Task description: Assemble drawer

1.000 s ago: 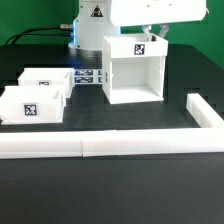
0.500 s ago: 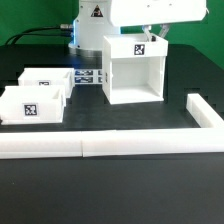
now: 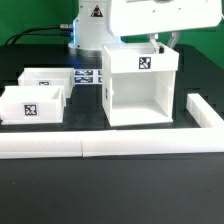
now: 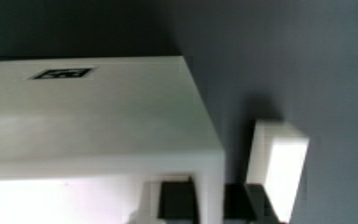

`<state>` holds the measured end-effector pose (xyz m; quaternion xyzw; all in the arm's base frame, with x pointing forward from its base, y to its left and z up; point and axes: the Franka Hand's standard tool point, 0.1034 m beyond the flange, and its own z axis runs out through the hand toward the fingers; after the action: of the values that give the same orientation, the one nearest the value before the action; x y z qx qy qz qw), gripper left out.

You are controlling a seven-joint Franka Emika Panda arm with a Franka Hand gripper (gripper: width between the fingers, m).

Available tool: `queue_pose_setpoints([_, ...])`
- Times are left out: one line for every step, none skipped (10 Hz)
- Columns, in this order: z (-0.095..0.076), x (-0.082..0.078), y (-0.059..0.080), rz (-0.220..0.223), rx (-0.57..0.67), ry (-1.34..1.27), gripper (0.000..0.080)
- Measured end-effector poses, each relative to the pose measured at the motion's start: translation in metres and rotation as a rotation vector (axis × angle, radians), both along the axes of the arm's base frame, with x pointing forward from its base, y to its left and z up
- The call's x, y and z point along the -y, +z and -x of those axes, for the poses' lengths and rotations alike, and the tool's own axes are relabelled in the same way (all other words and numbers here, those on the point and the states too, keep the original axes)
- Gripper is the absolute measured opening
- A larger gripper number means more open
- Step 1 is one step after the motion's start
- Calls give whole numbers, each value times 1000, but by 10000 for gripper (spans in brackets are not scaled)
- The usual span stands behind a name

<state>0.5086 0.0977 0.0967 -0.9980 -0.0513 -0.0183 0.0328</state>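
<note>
The tall white drawer housing (image 3: 140, 85) stands open-fronted in the middle of the black table, with a tag on its top. My gripper (image 3: 165, 44) is at its top edge on the exterior view's right. In the wrist view the two dark fingers (image 4: 172, 205) straddle the housing's side wall, so the gripper (image 4: 211, 205) is shut on that wall. The housing's outer back wall with its tag (image 4: 87, 110) fills the left part of that view. Two small open-topped trays (image 3: 48, 79) (image 3: 32, 105) sit apart at the exterior view's left.
A long low white border wall (image 3: 110, 148) runs along the front and turns back at the exterior view's right (image 3: 203, 115); it shows beside the housing in the wrist view (image 4: 282, 160). The marker board (image 3: 90, 76) lies behind the trays. The robot base stands at the back.
The housing, held by my gripper, has moved forward toward the front border wall and slightly to the exterior view's right. The trays have not moved.
</note>
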Motion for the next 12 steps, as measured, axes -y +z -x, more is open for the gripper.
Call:
queue_pose_setpoints([-23, 3, 0, -4, 34, 19, 38])
queue_pose_setpoints([-26, 3, 1, -5, 40, 18, 38])
queue_pose_setpoints([-26, 3, 1, -5, 40, 14, 38])
queue_pose_setpoints([-26, 3, 2, -6, 40, 0, 38])
queue_pose_setpoints([-26, 3, 2, -6, 40, -6, 38])
queue_pose_setpoints([-26, 2, 2, -10, 38, -43, 38])
queue_pose_setpoints([-26, 1, 2, -15, 32, -120, 38])
queue_pose_setpoints([-27, -1, 2, -21, 24, -224, 38])
queue_pose_setpoints([-29, -7, 1, -29, 13, -362, 38])
queue_pose_setpoints([-38, -8, 1, -45, 5, -460, 38])
queue_pose_setpoints([-47, -8, 1, -56, 6, -533, 38])
queue_pose_setpoints([-54, -8, 2, -65, 9, -611, 39])
